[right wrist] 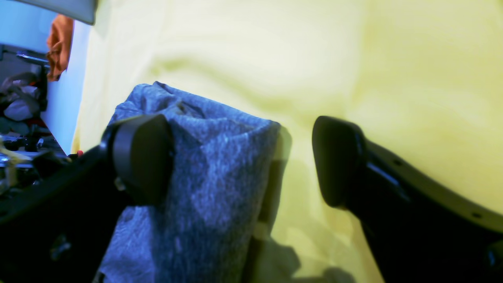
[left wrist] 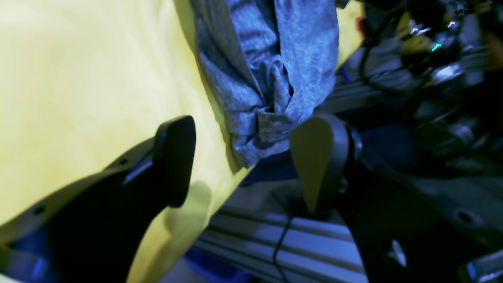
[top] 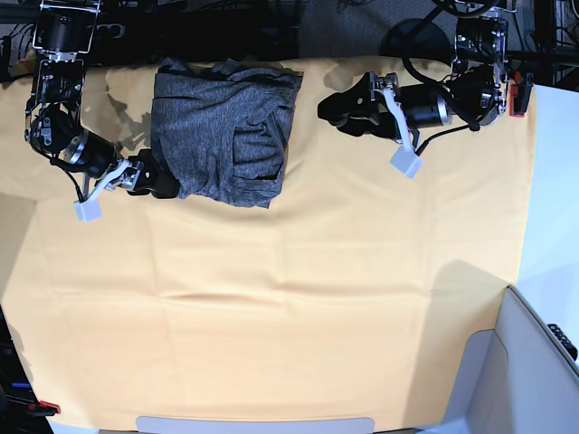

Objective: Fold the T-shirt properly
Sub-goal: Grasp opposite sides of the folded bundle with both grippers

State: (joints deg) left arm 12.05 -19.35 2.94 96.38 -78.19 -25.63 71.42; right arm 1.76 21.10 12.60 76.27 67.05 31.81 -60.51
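Fingers (right wrist: 143, 157) of the right gripper (right wrist: 239, 161) are standing wide apart, one pad above the folded edge of the T-shirt (top: 222, 131), nothing clamped between them. Farther along the yellow-orange table cloth (top: 289, 298), the left gripper (top: 333, 110) is hanging spread open and empty, just beside the shirt's other edge. The shirt is lying bunched near the cloth's far edge.

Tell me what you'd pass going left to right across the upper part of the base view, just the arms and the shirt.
Right gripper at the shirt's left edge → T-shirt, folded in a grey bundle → bare yellow-orange table cloth → left gripper, open and apart from the shirt.
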